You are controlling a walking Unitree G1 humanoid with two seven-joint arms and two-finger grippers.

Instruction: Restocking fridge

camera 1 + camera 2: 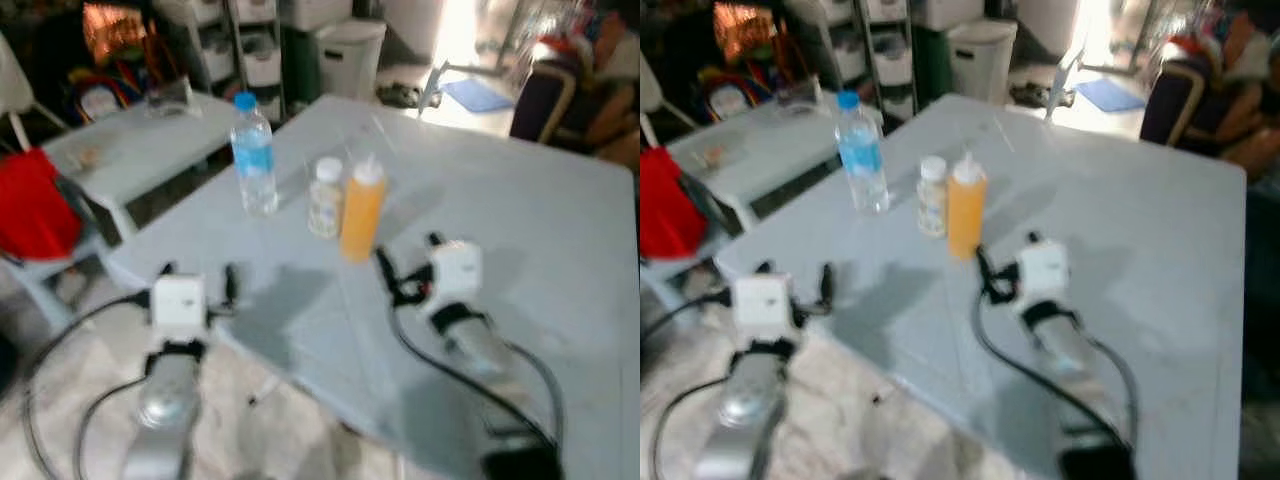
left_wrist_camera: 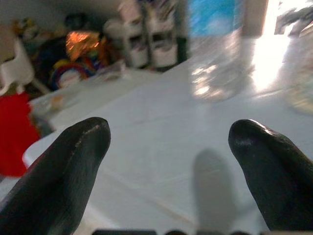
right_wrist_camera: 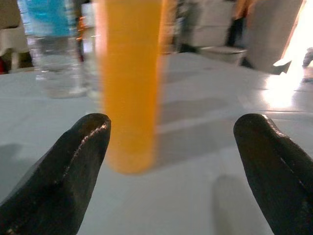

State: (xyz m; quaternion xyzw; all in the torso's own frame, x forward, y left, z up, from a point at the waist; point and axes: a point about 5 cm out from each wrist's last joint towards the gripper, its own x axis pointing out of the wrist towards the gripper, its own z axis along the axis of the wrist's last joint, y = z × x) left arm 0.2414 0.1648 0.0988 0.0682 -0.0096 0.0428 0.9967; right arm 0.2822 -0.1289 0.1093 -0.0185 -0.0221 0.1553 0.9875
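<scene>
Three bottles stand upright on a pale grey table [image 1: 520,200]: a clear water bottle [image 1: 254,155] with a blue cap and label, a small clear bottle [image 1: 325,198] with a white cap, and an orange squeeze bottle [image 1: 362,210]. My right gripper [image 1: 408,256] hovers open over the table just short of the orange bottle [image 3: 129,83], which stands ahead of its fingers [image 3: 73,166], a little off centre. At the table's near left edge my left gripper [image 1: 197,276] is open and empty, facing the water bottle [image 2: 215,49] further back.
A lower white table [image 1: 140,140] with a clear container stands at the left, beside a pale grey chair with a red cloth over it. White drawer units and a bin [image 1: 345,55] line the back. Somebody sits at the far right [image 1: 600,60]. Black cables hang from both arms.
</scene>
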